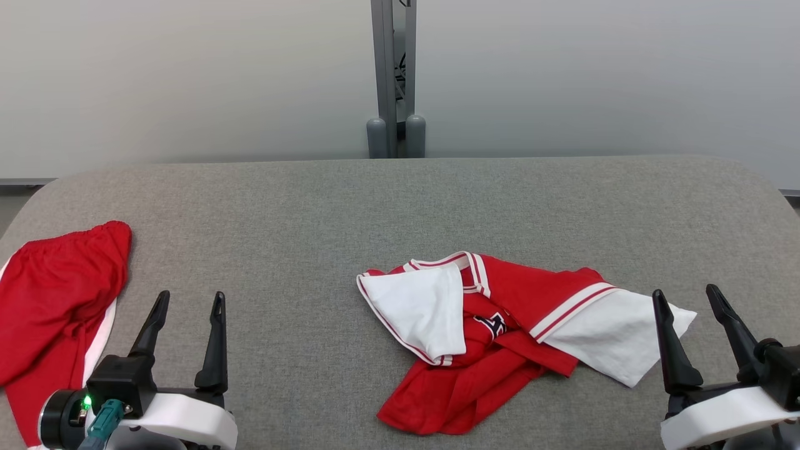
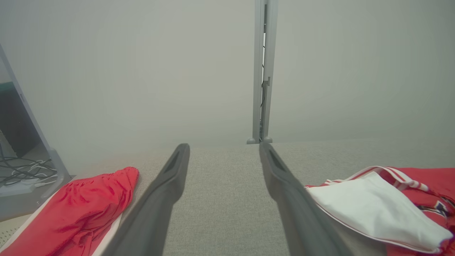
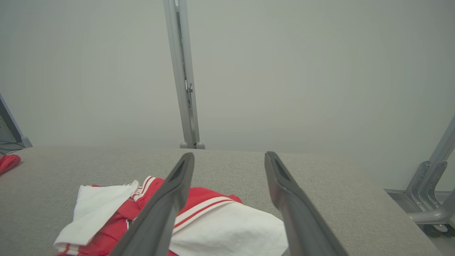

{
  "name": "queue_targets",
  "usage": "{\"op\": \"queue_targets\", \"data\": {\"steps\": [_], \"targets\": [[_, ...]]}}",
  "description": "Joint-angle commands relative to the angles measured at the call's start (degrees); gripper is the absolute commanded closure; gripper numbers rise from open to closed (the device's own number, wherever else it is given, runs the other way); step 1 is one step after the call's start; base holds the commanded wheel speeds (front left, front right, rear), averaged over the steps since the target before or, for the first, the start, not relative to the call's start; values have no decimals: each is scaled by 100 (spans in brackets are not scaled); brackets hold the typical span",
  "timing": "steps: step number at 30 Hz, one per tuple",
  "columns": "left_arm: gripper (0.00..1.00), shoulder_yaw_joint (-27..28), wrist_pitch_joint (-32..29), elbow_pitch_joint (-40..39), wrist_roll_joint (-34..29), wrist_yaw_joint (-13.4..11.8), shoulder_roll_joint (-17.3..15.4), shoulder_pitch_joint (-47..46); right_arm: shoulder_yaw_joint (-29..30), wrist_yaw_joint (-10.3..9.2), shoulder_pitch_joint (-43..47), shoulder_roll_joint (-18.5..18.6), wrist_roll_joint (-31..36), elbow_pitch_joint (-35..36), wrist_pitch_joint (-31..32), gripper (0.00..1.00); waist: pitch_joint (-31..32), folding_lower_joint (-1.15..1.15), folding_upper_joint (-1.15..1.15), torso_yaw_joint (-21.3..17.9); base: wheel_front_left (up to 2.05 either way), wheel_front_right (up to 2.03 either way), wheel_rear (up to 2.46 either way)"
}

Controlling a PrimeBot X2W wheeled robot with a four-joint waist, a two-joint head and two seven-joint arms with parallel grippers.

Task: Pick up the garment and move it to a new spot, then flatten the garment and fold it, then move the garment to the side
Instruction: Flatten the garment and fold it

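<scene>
Though the jersey (image 1: 525, 340) lies crumpled on the table (image 1: 400, 200) — right of the table's middle and toward its near edge — the pickup is judged to fall to the left arm. The jersey's long axis is seen to run across the table from side to side, with one white sleeve folded over near the table's middle and the other spread toward the table's right end. That outer sleeve is found just ahead of and below the right gripper (image 1: 684, 292), whose fingers are held spread apart with nothing between them. The left gripper (image 1: 191, 295) is likewise parted and empty, over the table's near-left part and well apart from the jersey — red shorts (image 1: 50, 300) are laid at the table's left end. A long reach to the right, to the jersey's near part, is judged to be called for.
</scene>
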State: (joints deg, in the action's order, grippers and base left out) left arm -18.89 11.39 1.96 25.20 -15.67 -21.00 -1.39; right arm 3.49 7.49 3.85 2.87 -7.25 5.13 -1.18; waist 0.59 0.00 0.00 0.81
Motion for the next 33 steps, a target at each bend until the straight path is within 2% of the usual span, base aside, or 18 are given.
{"op": "queue_targets", "data": {"steps": [1,6,9,14,19,20,26,33], "targets": [[0,2,2,-31,-43,-22,-33,-7,29,1,3,15,-55,51,-7,0,-5,0,0,7,0,0,0],[0,-131,-84,-200,-127,-28,-16,-135,78,1,15,14,-83,79,-15,0,-29,0,0,38,0,0,0],[0,-474,-294,-362,-198,131,88,-217,95,1,7,15,-83,92,2,0,-75,0,0,36,0,0,0],[0,-1171,-677,-432,-151,518,457,-440,60,1,-103,16,-83,109,27,0,-220,0,0,-37,0,0,0],[0,-1832,-966,-127,-208,903,839,-738,17,1,-219,18,-115,115,-1,0,-452,0,0,-181,0,0,0],[0,-1832,-966,-127,-208,903,839,-738,17,1,-219,18,-115,115,-1,0,-452,0,0,-181,0,0,0],[0,-2350,-1279,408,-139,1309,1205,-1030,12,1,-354,18,-157,58,-63,0,-786,0,0,-402,0,0,0],[0,-2485,-1315,1208,36,1558,1417,-1271,-18,1,-554,17,-210,23,-162,0,-1153,0,0,-664,0,0,0]]}}
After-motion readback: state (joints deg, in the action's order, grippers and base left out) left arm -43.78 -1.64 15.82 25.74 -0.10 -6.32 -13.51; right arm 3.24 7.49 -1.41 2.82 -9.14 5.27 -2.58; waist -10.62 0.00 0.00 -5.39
